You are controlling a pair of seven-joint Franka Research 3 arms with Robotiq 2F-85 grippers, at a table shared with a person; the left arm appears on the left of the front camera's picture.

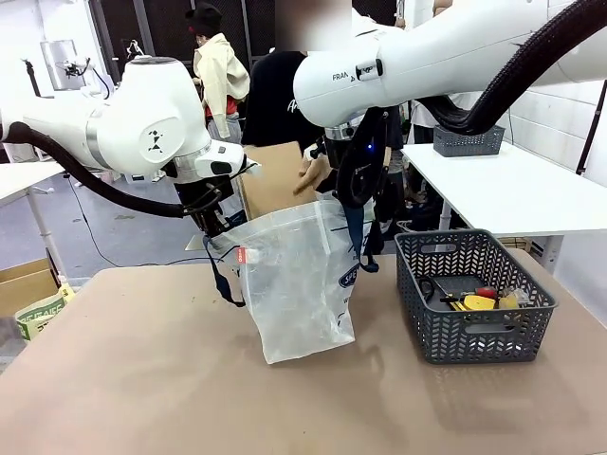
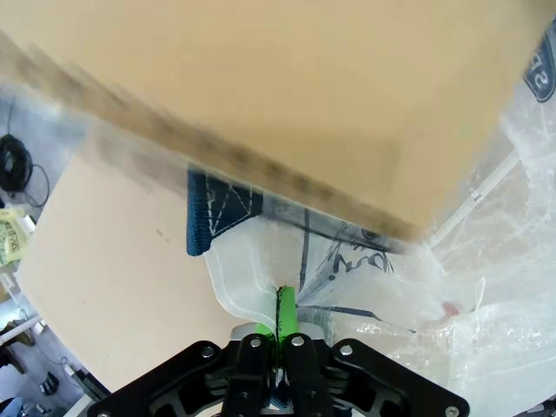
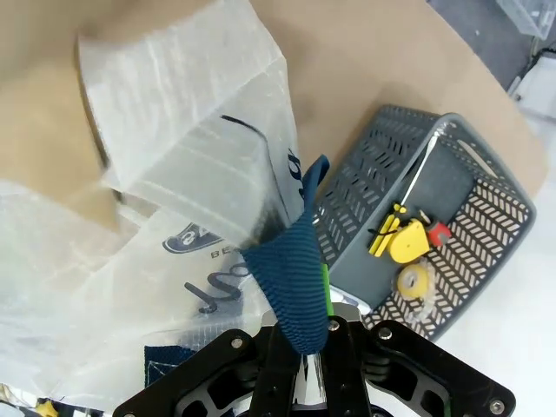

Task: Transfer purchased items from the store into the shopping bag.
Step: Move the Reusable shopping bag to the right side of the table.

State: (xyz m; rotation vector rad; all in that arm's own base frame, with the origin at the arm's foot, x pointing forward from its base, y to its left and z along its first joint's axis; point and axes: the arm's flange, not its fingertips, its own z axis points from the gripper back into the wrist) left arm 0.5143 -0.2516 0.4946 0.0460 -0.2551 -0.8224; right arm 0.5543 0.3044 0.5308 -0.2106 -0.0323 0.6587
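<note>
Left jaws clamped on bag (image 1: 299, 284) rim; right jaws clamped on navy strap (image 3: 291, 261). Person's hand (image 1: 313, 175) holds brown box (image 1: 270, 180) at bag mouth. Basket (image 1: 474, 327) right, on tabletop (image 1: 142, 379).

My front camera sits between my arms and looks across the table (image 1: 142, 379) from mid-distance. Each wrist camera looks along its own fingers (image 2: 285, 313), pressed close to the shopping bag (image 1: 299, 284), which all three views share. The basket (image 1: 474, 332), lower right in front, sits upper right in my right wrist view.
</note>
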